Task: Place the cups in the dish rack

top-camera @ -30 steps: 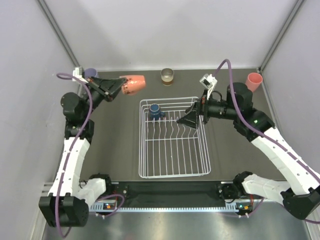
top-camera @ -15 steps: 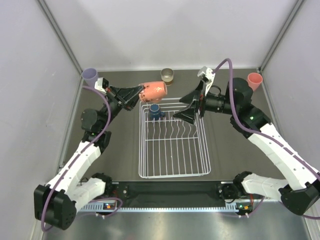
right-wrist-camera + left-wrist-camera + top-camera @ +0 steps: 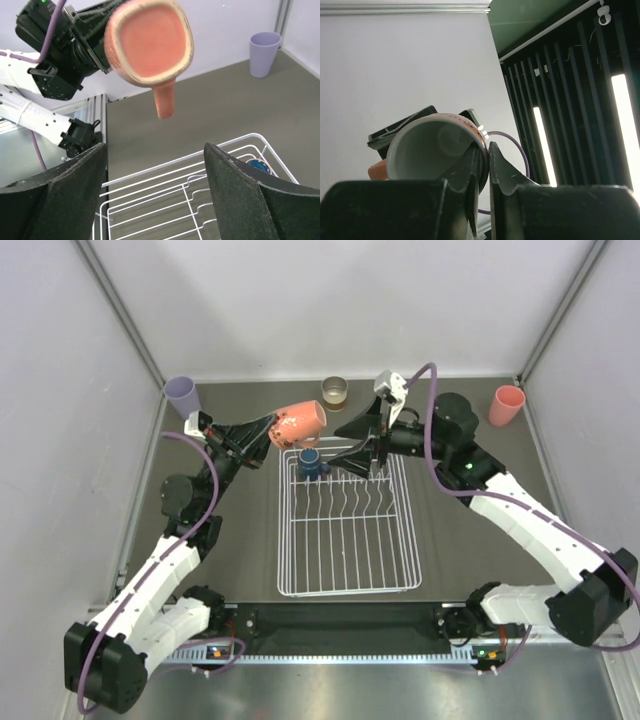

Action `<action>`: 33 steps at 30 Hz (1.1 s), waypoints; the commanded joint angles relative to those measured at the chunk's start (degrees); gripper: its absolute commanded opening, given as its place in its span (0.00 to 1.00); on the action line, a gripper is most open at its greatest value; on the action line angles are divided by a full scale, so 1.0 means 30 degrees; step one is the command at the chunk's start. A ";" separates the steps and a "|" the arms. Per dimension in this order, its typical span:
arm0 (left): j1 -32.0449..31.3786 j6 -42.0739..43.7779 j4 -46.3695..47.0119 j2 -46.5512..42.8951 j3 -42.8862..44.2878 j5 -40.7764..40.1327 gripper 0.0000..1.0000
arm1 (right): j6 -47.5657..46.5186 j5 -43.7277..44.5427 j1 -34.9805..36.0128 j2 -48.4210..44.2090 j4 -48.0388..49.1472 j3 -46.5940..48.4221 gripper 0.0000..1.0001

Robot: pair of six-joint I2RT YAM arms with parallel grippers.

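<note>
- From above, your left fingers point(image 3: 262, 430) are clamped on the terracotta mug point(image 3: 298, 423). It is held on its side in the air by the far left corner of the dish rack point(image 3: 349, 591), probably to offer it across. The right fingers point(image 3: 360, 430) stand apart, facing it. The dark blue mug point(image 3: 309, 459) sits in that corner. The lavender tumbler point(image 3: 181, 393), brownish cup point(image 3: 334, 392) and pink tumbler point(image 3: 507, 404) wait on the surface point(image 3: 240, 540).
- Left wrist: one finger is inside the rim and one outside, pinching the wall. That leaves the base and handle free.
- Right wrist: the mug's base faces you, handle hanging down, beyond the spread fingers and untouched.
</note>
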 commanded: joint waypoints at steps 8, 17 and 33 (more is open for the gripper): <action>-0.0200 -0.1441 0.3015 -0.0507 -0.0087 0.0019 0.00 | -0.0634 -0.3009 0.0447 0.1540 0.2606 0.2237 0.74; -0.0259 -0.2115 0.4069 -0.0273 -0.0175 0.0400 0.00 | -0.0283 -0.4357 0.0681 0.3063 0.2021 0.4054 0.64; -0.0464 -0.2291 0.3659 -0.1005 -0.1435 0.0693 0.00 | -0.2826 -0.4152 0.1823 0.4879 -0.2832 0.7333 0.19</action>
